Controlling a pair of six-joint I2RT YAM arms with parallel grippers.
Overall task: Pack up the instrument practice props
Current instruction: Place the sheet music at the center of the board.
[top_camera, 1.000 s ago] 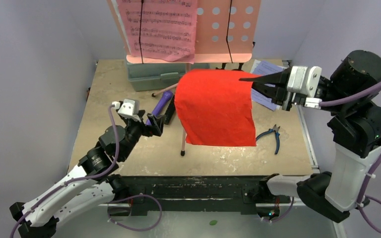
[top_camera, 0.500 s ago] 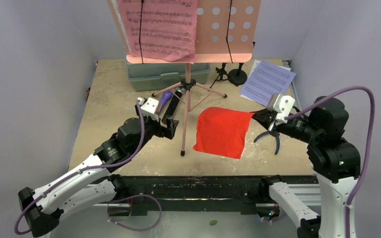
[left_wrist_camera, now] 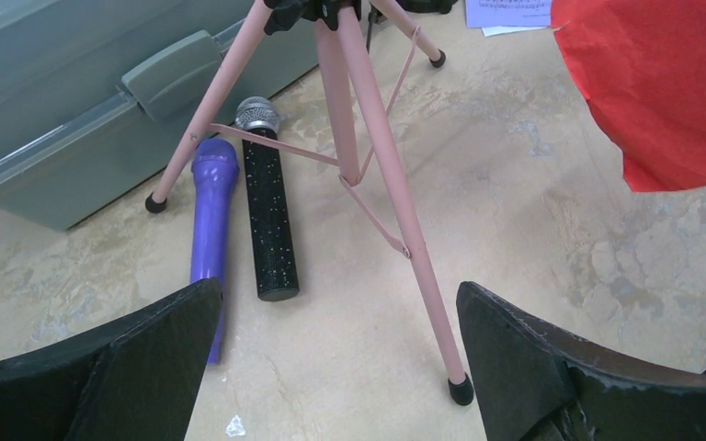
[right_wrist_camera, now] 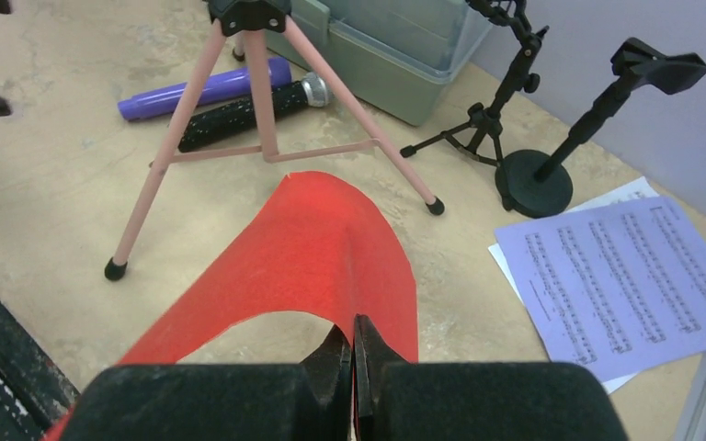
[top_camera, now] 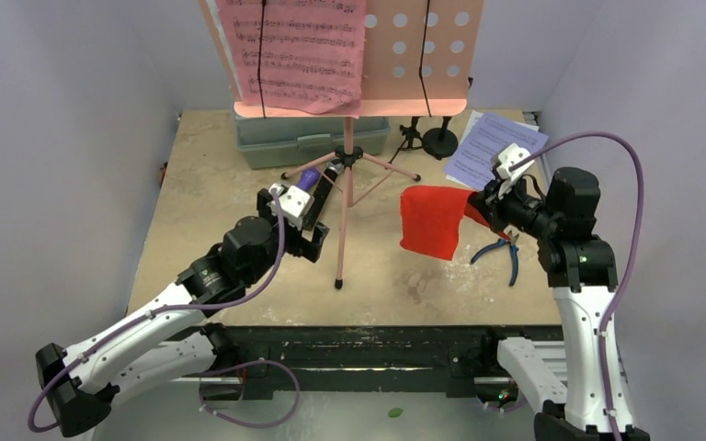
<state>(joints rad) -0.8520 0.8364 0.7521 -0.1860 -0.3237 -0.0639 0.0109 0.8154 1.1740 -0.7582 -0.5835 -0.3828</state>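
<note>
My right gripper point(top_camera: 483, 209) point(right_wrist_camera: 353, 342) is shut on the edge of a red sheet point(top_camera: 430, 220) point(right_wrist_camera: 313, 253) and holds it above the table. The pink tripod point(top_camera: 347, 175) point(left_wrist_camera: 358, 119) point(right_wrist_camera: 257, 101) stands mid-table with its perforated pink tray point(top_camera: 423, 55) and a pink music page point(top_camera: 294, 50). A purple microphone point(left_wrist_camera: 211, 220) point(right_wrist_camera: 202, 90) and a black silver-headed microphone point(left_wrist_camera: 267, 216) point(right_wrist_camera: 248, 112) lie between its legs. My left gripper point(top_camera: 308, 237) point(left_wrist_camera: 340, 367) is open and empty just in front of them. Two black mic mounts point(top_camera: 427, 138) point(right_wrist_camera: 533, 138) stand at the back right.
A grey-green plastic case point(top_camera: 308, 138) point(left_wrist_camera: 64, 101) point(right_wrist_camera: 395, 55) sits behind the tripod. A lavender music page lies on a white sheet at the back right. Blue-handled pliers point(top_camera: 506, 250) lie under my right wrist.
My right gripper has swung down and towards the front with the red sheet, which now hangs smaller and lower. My left gripper moved down a little.
</note>
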